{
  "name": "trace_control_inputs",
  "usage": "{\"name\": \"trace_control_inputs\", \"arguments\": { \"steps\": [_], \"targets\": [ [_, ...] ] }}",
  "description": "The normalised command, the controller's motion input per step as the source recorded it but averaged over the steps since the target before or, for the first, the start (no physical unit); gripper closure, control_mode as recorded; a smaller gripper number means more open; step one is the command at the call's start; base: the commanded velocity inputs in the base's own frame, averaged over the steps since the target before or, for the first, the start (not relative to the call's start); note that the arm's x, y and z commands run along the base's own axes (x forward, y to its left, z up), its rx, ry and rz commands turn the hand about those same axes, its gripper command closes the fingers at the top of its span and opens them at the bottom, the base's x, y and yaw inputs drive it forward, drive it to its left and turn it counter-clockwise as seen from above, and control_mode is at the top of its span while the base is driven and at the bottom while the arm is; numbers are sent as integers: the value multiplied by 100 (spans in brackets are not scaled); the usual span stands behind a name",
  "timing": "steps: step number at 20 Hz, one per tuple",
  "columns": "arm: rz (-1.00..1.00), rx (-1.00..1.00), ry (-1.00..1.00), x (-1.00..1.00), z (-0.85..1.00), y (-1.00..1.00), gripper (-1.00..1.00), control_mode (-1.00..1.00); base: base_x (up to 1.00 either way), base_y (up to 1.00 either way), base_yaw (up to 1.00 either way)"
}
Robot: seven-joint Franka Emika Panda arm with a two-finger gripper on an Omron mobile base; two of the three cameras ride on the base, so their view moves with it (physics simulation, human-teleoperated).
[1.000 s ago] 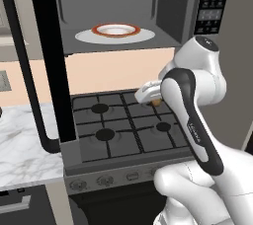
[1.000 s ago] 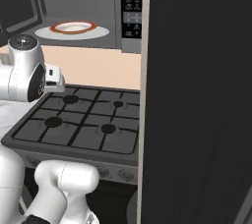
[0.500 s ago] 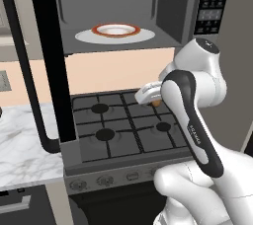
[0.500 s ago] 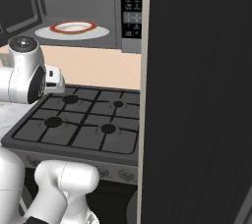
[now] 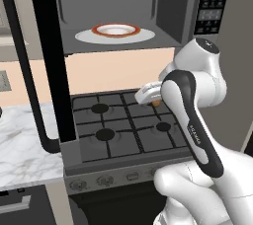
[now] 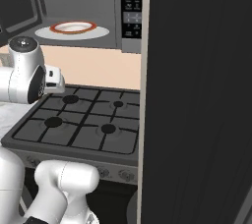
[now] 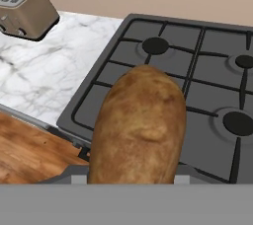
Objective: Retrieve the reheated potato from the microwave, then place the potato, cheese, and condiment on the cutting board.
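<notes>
The gripper is clamped on the potato above the stove, out of the open microwave; next it should carry it over to the cutting board.

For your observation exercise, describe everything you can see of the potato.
The potato is an oval brown lump with dull, rough, mottled skin, whole and unpeeled. It is held in the gripper, its lower end hidden between the jaws, above the stove. From the left base view only a small brown sliver shows.
</notes>
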Motion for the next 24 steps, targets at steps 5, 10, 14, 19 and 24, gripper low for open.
{"name": "trace_control_inputs", "arguments": {
  "steps": [5, 10, 14, 19, 24],
  "targets": [
    [0, 0, 0, 0, 0, 0, 100, -100, 0, 0, 0],
    [0, 0, 0, 0, 0, 0, 100, -100, 0, 0, 0],
    [0, 0, 0, 0, 0, 0, 100, -100, 0, 0, 0],
    [0, 0, 0, 0, 0, 0, 100, -100, 0, 0, 0],
    [0, 0, 0, 0, 0, 0, 100, -100, 0, 0, 0]
  ]
}}
